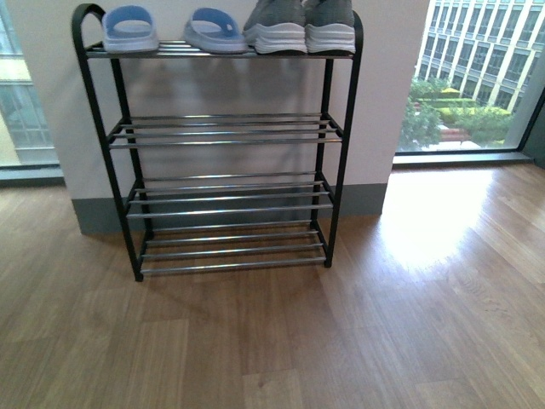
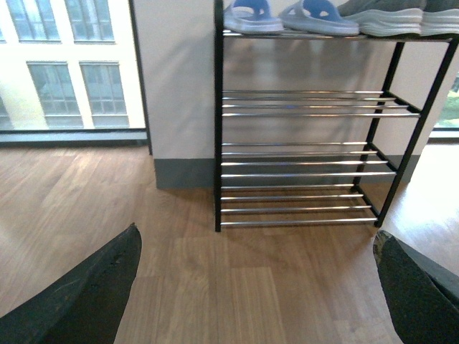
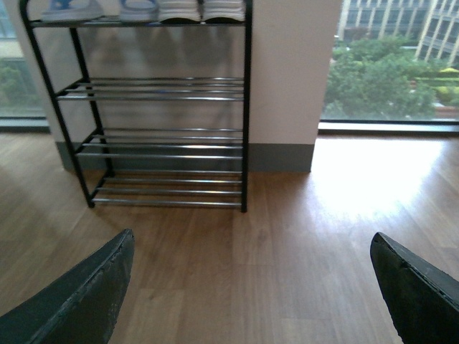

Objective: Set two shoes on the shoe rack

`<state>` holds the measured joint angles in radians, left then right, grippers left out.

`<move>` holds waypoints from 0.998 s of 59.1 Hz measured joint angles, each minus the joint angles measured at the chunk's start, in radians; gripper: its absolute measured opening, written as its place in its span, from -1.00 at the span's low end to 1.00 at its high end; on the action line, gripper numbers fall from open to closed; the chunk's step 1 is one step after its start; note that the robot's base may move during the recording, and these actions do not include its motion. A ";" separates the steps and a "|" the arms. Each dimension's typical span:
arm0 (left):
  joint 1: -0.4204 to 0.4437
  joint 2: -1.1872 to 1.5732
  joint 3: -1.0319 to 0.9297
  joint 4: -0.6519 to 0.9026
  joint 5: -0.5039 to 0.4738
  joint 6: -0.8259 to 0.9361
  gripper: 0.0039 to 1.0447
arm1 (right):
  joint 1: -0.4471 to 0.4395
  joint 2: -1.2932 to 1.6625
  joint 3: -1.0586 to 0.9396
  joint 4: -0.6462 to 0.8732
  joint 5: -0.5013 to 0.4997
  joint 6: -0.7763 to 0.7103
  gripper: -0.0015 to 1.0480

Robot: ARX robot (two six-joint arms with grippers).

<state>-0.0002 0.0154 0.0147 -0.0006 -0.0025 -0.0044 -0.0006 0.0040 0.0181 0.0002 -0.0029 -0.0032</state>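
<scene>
The four-tier shoe rack with a black metal frame and shelves of thin chrome bars (image 1: 226, 196) stands on the wooden plank floor (image 1: 358, 341), with its back against a pale wall between two large windows. All the shoes are on its top shelf. The pair of pale blue slide sandals (image 1: 174, 30) sits toward the left end of this shelf, and the pair of grey knit sneakers with thick white soles (image 1: 302, 25) sits toward the right end, the two sneakers touching each other side by side. The toes point into the rack toward the wall, which I think is simply how they come when they are pushed in from the front. The three lower shelves carry nothing.

The bars are smooth and shiny, so a flat rubber sole lies across several of them and does not fall between. The sandals look like soft moulded foam; the sneakers have a woven upper and a ribbed sole.

The left pincer (image 2: 254, 301) is released, its dark fingers spread wide and holding nothing. The right pincer (image 3: 251, 301) is the same, released and empty. Both hang above the bare floor, well apart from the rack. The task seems to be finished, though the tops of the sneakers are cut off by the picture edge.
</scene>
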 joint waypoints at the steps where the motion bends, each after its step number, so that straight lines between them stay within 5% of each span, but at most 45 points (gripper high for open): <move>1: 0.000 0.000 0.000 0.000 -0.001 0.000 0.83 | 0.000 0.000 0.000 0.000 -0.002 0.000 0.82; 59: 0.000 0.000 0.000 0.000 0.003 0.000 0.83 | 0.000 0.000 0.000 -0.001 0.005 0.000 0.82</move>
<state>-0.0002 0.0154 0.0147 -0.0002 0.0002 -0.0040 -0.0002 0.0036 0.0181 -0.0006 0.0025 -0.0029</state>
